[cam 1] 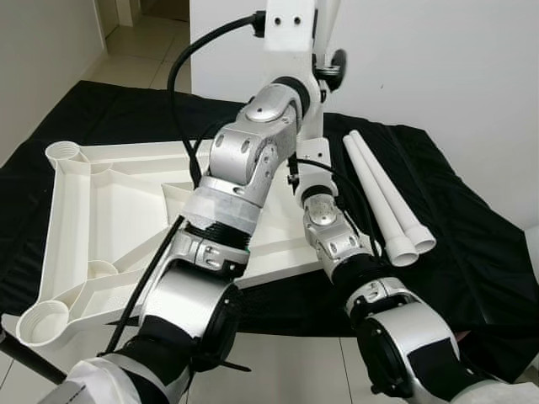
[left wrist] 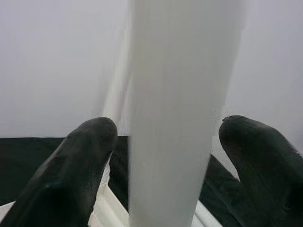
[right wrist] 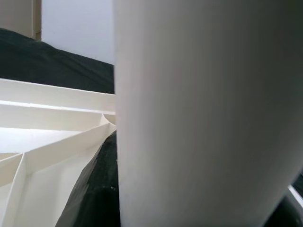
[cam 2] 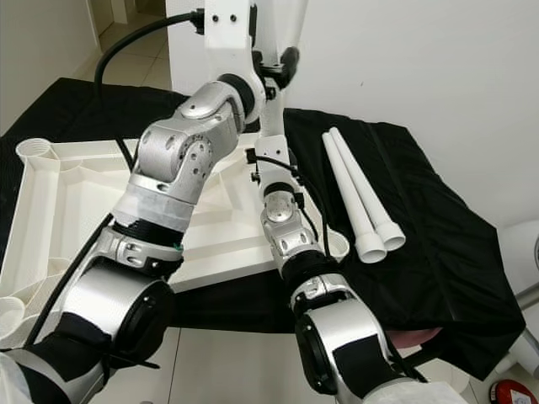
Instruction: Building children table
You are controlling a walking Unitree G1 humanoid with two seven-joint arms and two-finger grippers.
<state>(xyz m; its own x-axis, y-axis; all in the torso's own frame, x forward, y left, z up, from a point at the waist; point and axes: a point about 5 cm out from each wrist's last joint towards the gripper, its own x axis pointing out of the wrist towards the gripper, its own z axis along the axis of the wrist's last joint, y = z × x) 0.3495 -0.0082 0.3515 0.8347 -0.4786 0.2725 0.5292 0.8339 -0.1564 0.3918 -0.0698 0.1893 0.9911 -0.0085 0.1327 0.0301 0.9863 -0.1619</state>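
Note:
A white plastic tabletop (cam 1: 109, 202) lies upside down on a black cloth, with round leg sockets at its corners. Both my arms reach to its far right corner, where a white table leg (left wrist: 170, 118) stands upright against the white wall. My left gripper (left wrist: 165, 127) straddles the leg higher up, its two black fingers (left wrist: 90, 151) on either side with narrow gaps, open. My right gripper (right wrist: 194, 198) is lower on the same leg (right wrist: 203, 94), shut on it. In the head views my arms hide the corner socket.
Two more white legs (cam 1: 383, 198) lie side by side on the black cloth (cam 1: 472, 252) to the right of the tabletop. A white wall (cam 2: 438, 59) rises just behind. Tiled floor (cam 1: 286, 362) shows at the near edge.

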